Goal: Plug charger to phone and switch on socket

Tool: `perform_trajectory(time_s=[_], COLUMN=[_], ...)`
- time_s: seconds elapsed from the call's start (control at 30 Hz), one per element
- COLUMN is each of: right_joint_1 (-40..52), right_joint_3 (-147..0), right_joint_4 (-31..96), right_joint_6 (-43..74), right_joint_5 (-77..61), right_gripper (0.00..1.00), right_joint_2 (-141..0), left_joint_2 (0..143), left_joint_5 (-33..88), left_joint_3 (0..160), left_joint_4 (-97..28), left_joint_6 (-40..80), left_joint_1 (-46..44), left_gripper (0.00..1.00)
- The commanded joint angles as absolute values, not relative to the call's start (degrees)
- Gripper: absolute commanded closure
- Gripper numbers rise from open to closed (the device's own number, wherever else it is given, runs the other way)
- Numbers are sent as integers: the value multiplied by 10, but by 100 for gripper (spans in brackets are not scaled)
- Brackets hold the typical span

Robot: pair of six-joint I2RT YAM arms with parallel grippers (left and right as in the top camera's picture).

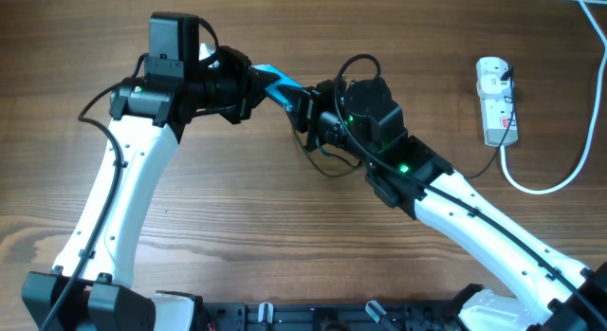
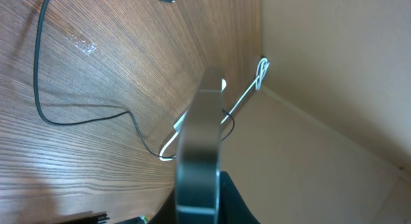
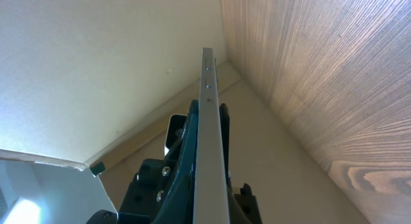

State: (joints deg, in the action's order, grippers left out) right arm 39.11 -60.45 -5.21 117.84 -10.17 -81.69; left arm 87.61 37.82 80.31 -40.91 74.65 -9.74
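The phone point(image 1: 272, 77) is held above the table between both arms, its light blue face showing. My left gripper point(image 1: 252, 84) is shut on its left end, and in the left wrist view the phone point(image 2: 199, 140) stands edge-on between the jaws. My right gripper point(image 1: 302, 105) is shut on the other end, with the phone's pale edge point(image 3: 210, 121) running up from between its fingers. The white socket point(image 1: 495, 101) lies at the far right. The charger's thin dark cable point(image 1: 484, 163) leaves it and runs under the right arm. More of this cable point(image 2: 83, 113) winds over the wood.
A thick white cord point(image 1: 555, 184) loops from the socket toward the table's right edge and up to the back right corner. Black robot cables point(image 1: 356, 61) arch over the right arm's wrist. Both arm bases stand along the front edge.
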Motion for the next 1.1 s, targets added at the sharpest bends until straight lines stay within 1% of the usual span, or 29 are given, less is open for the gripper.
perform_trajectory(time_s=[0.0, 0.03, 0.1, 0.13, 0.17, 0.2, 0.23, 0.27, 0.33, 0.37, 0.4, 0.43, 0.47, 0.57, 0.6, 0.67, 0.7, 0.73, 0.8, 0.9, 0.97, 1.03, 1.07], right_joint_1=[393, 393, 393, 393, 393, 393, 393, 393, 393, 393, 393, 392, 393, 393, 393, 393, 392, 390, 360, 310, 289, 284, 284], right_joint_3=[-619, -619, -618, -618, -618, -618, -618, -618, -618, -618, -618, -618, -618, -618, -618, -618, -618, -625, -691, -864, -1044, -1129, -1147], right_joint_4=[-60, -59, -50, -44, -30, -13, 12, 34, 127, 192, 256, 294, 332, 362, 374, 370, 369, 364, 406, 513, 596, 610, 590], right_joint_6=[1126, 1124, 1124, 1111, 1096, 1065, 1029, 993, 880, 834, 814, 793, 728, 399, 384, 312, 310, 283, 240, 195, 197, 214, 234], right_joint_5=[-104, -103, -103, -98, -85, -67, -42, -19, 72, 128, 166, 178, 179, 98, 83, -1, -23, -62, -102, -104, -95, -95, -94], right_gripper=[83, 78, 61, 50, 33, 24, 19, 17, 11, 8, 4, 4, 4, 4, 1, 0, 0, 0, 1, 1, 1, 1, 1], right_joint_2=[-816, -816, -816, -816, -816, -816, -816, -816, -816, -816, -816, -816, -815, -815, -815, -814, -814, -814, -822, -894, -1014, -1099, -1136], left_joint_2=[870, 870, 870, 870, 870, 870, 870, 870, 870, 870, 870, 870, 870, 870, 870, 870, 870, 870, 870, 870, 870, 870, 870], left_joint_5=[358, 356, 347, 338, 319, 299, 273, 252, 168, 132, 125, 125, 125, 126, 145, 245, 269, 279, 281, 302, 333, 337, 336], left_joint_3=[807, 807, 807, 807, 807, 807, 807, 807, 807, 807, 807, 807, 807, 807, 807, 807, 807, 807, 807, 807, 807, 807, 807], left_joint_4=[-415, -415, -418, -419, -427, -437, -451, -465, -510, -524, -530, -536, -549, -574, -574, -564, -560, -557, -547, -533, -533, -534, -534], left_joint_6=[743, 739, 722, 700, 677, 651, 621, 604, 558, 501, 435, 405, 375, 357, 328, 230, 217, 216, 219, 247, 247, 247, 247], left_joint_1=[-96, -96, -96, -95, -95, -95, -95, -95, -95, -95, -95, -95, -95, -95, -95, -95, -95, -94, -79, -27, 11, 23, 24], left_gripper=[96, 96, 96, 96, 96, 96, 96, 96, 96, 96, 96, 96, 96, 96, 96, 96, 96, 96, 96, 96, 96, 96, 96])
